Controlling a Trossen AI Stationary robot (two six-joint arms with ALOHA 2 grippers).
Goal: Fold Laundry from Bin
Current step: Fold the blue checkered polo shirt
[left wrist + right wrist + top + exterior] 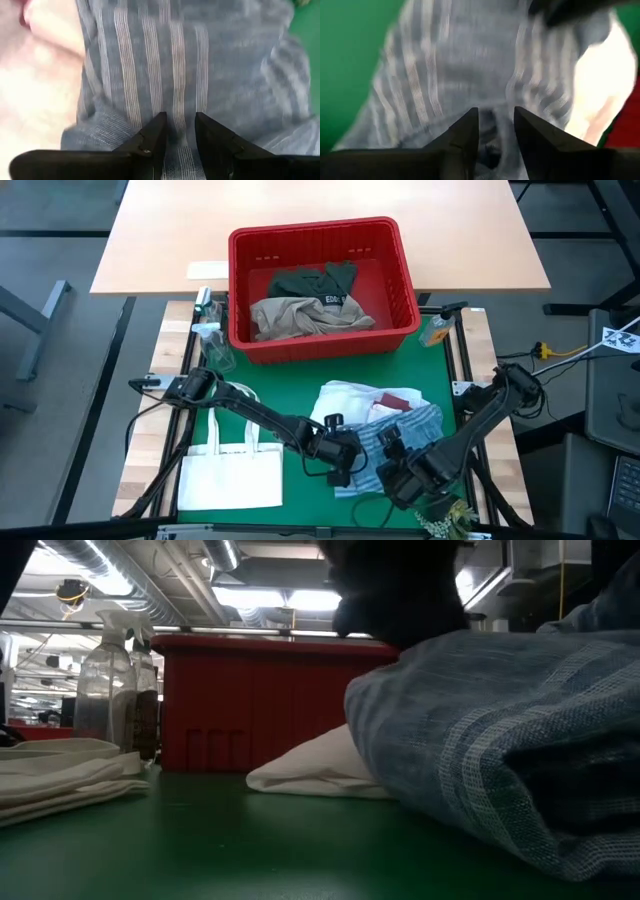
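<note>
Bin (pixel 405 275) holds tan garment (pixel 300 317) (dark green garment (pixel 315 281) behind).

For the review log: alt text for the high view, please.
Both grippers, left and right, meet over a blue-and-white striped garment on the green mat. Behind, a red bin holds tan and dark green clothes.

- The striped garment (pixel 500 740) is cut off by the low view's right edge.
- The bin (pixel 255 700) is partly hidden behind cloth there.
- The white garment (pixel 35 75) is blurred in the left wrist view.
</note>
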